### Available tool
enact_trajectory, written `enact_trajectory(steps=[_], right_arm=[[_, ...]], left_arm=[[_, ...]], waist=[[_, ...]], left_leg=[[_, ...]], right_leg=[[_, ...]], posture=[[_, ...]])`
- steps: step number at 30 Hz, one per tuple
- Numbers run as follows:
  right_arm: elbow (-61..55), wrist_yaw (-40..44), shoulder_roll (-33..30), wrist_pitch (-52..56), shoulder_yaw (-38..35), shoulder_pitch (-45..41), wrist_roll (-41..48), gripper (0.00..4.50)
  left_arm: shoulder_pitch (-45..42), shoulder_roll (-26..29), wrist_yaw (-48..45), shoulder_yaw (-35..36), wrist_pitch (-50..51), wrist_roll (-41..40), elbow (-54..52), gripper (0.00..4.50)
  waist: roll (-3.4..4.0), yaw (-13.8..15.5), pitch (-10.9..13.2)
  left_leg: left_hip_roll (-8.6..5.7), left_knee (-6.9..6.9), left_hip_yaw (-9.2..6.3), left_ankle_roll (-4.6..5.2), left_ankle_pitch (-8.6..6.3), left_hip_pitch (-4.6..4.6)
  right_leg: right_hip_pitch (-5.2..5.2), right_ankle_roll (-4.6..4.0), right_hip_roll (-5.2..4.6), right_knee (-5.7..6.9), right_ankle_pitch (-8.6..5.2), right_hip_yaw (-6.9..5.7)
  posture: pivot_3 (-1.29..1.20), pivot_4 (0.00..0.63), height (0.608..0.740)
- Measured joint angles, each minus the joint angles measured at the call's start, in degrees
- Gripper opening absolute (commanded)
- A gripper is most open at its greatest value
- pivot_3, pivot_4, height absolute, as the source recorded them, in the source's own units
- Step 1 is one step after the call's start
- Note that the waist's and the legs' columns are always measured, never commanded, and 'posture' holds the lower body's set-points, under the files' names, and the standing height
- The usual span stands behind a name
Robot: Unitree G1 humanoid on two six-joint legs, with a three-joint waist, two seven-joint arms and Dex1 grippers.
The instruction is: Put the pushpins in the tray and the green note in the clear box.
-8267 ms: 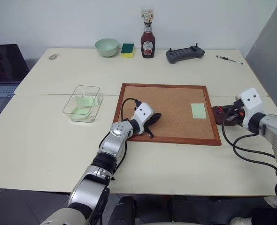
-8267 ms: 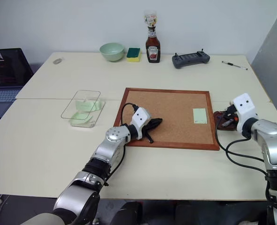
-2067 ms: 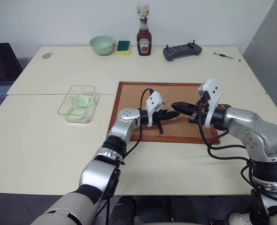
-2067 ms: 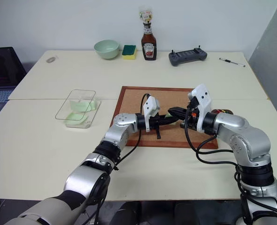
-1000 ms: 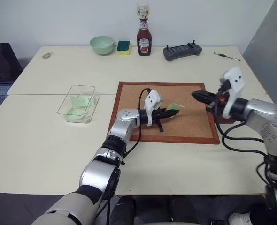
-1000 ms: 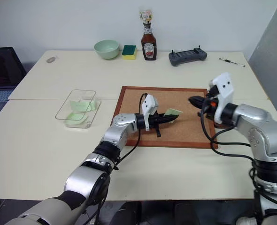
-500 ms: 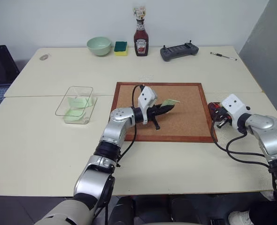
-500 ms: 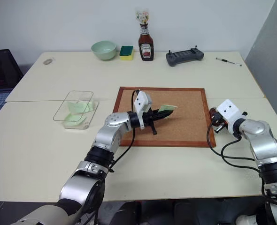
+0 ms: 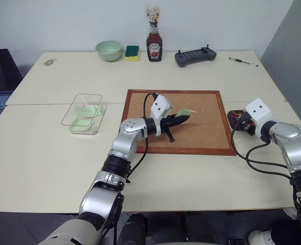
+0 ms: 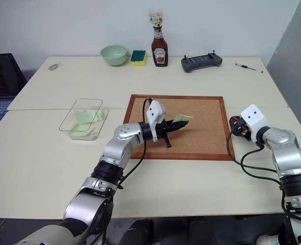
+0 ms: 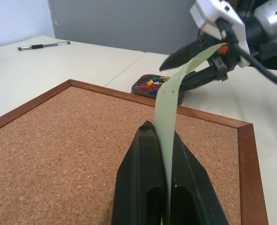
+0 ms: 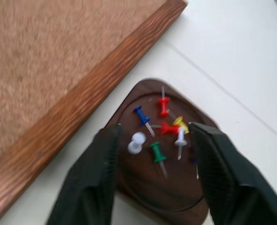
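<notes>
- My right gripper (image 12: 152,154) has swung away from the corkboard (image 9: 201,127) and dropped over the tray (image 12: 176,187); a second ago it was pressed together, now its fingers are spread, one on either side of the pushpins (image 12: 159,133).
- Red, blue, yellow, green and white pins lie loose in the tray directly between those fingers, none held, so I judge the pin part done, or close to it.
- My left gripper (image 11: 159,140) is still pinched on the green note (image 11: 176,89), which curves up past the fingertips, lifted clear above the corkboard.
- What's left is carrying that note to the clear box (image 9: 84,113), which sits well off to the far side of my left arm, behind the way the fingers point. It already holds some pale green paper.
- Nothing stands on the table between the left hand and the box.
- Far beyond both hands: a bowl (image 9: 108,50), sponge (image 9: 132,51), ketchup bottle (image 9: 153,41), a controller (image 9: 194,56) and a pen (image 9: 243,62), all out of the way.
</notes>
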Motion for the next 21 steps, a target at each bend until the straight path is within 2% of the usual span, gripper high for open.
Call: enact_trajectory(steps=[3, 8, 15, 21], right_arm=[[-1.34, 0.29, 0.00, 1.92, -1.21, -0.02, 0.78, 4.08], [-4.01, 3.75, -0.11, 5.92, -4.18, -0.77, 5.23, 4.08], [-13.50, 16.54, -1.33, 7.23, -3.54, -2.33, 14.22, 4.08], [-18.23, 22.16, 5.77, 7.47, 2.04, -7.48, 18.94, 4.08]], left_arm=[[0.00, 0.01, 0.02, 0.00, 0.00, -0.01, -0.02, 0.00], [0.00, 0.23, 0.36, 0.01, 0.33, -0.04, -0.72, 0.00], [0.96, 5.40, 8.40, 1.05, 5.59, 1.63, -10.54, 0.00], [6.43, 13.03, 16.61, 6.00, 17.83, 2.00, -24.93, 0.00]], waist=[[0.00, 0.00, 0.00], [0.00, -0.09, 0.00], [0.00, -0.18, 0.00], [0.00, -0.58, 0.00]], left_leg=[[0.00, 0.00, 0.00, 0.04, -0.02, 0.00], [0.01, 0.01, 0.01, 0.19, -0.11, 0.00], [0.02, 0.02, -0.02, 0.22, -0.13, 0.01], [0.13, 0.05, -0.09, 0.23, -0.13, 0.03]], right_leg=[[0.00, 0.00, 0.00, 0.00, 0.00, 0.00], [-0.01, 0.00, 0.00, 0.01, 0.00, 0.01], [0.00, 0.00, 0.02, -0.01, 0.00, 0.00], [0.00, -0.01, 0.10, 0.01, 0.01, -0.03]], posture=[[0.00, 0.150, 0.740], [0.00, 0.150, 0.740], [0.00, 0.150, 0.740], [0.00, 0.150, 0.740]])
